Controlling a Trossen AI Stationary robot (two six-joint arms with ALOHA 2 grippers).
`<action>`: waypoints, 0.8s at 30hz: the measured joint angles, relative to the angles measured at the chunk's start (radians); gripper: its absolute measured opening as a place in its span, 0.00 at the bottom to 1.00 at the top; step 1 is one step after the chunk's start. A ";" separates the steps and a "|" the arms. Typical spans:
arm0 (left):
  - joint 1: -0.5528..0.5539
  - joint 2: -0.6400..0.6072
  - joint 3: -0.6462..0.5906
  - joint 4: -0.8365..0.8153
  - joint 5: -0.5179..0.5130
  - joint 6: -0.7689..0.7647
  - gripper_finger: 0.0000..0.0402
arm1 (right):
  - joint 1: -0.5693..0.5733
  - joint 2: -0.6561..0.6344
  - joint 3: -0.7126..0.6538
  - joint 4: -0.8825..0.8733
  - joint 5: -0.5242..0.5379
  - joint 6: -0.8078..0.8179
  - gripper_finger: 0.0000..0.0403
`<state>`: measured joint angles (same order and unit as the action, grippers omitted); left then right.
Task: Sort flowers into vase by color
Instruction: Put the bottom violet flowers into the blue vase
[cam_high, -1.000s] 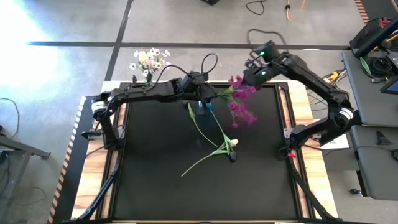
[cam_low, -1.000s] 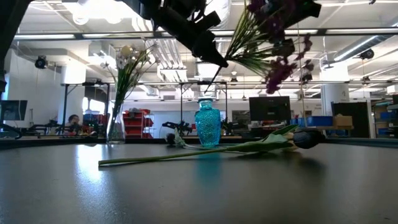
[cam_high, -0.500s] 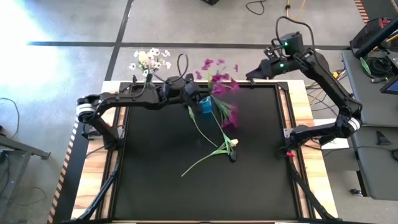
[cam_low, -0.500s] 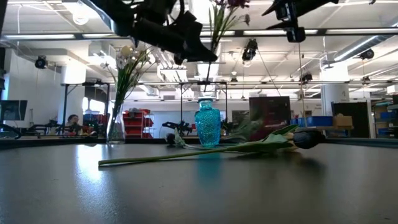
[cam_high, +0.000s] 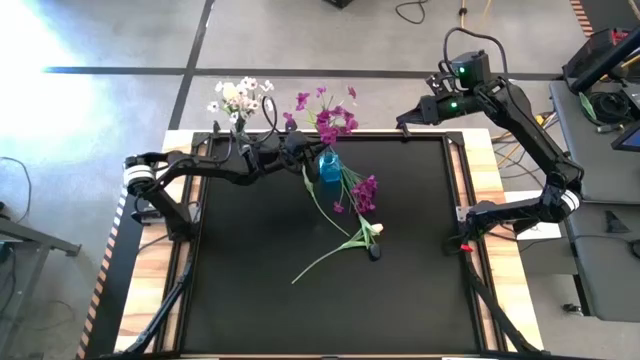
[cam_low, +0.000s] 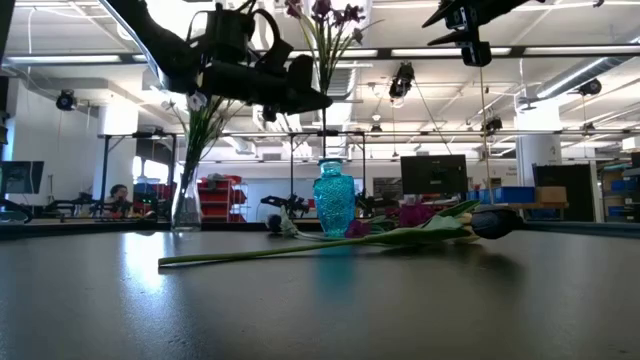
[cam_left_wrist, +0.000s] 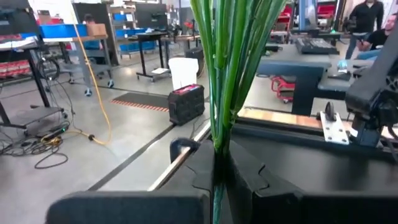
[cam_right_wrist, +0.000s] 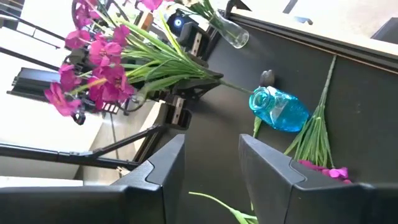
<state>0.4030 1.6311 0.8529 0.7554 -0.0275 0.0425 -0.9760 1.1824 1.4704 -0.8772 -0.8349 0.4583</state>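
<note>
Room: open workshop beyond the table, shelving, benches and a person far off at the low view's edge.

Table (cam_high: 260, 300): black mat, wood border.

Left arm is the working one. Left gripper (cam_high: 303, 153) hangs above the far-middle of the mat, fingers (cam_left_wrist: 249, 180) clenched on the stems of a magenta spray (cam_high: 325, 118). Stem axis near vertical, blossoms well above the claw, cut ends poking out well under it.

Key relation: blue vase (cam_high: 329, 165) sits directly below and just beside the claw. In the low view the stem tips reach down to the vase mouth (cam_low: 333, 163), at or just in the opening. My read: the next move is a straight descent, and any tilt in the bundle risks the stems catching the rim or tipping the vase.

Right gripper (cam_high: 412, 120) is parked high over the far-right edge, well away from the vase, jaws apart and holding nothing.

Clear vase (cam_high: 238, 125) with white and cream flowers (cam_high: 240, 95) stands past the left claw at the far-left corner.

Loose on the mat, nearer than the claw: a second magenta spray (cam_high: 362, 190), touching the blue vase's base, then two tulip stems (cam_high: 335, 245) crossing, with a dark bud (cam_high: 374, 252).
</note>
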 joint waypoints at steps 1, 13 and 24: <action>0.001 0.006 -0.008 0.006 0.002 -0.002 0.00 | 0.000 0.000 0.000 0.000 0.000 0.000 0.35; 0.001 0.101 -0.002 0.043 0.020 -0.003 0.06 | 0.003 0.002 0.000 0.000 0.057 -0.015 0.35; 0.001 0.098 0.002 0.030 0.045 0.000 0.31 | 0.003 0.002 0.000 0.000 0.105 -0.014 0.42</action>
<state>0.4042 1.7294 0.8551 0.7853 0.0175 0.0422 -0.9733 1.1847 1.4704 -0.8772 -0.7303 0.4438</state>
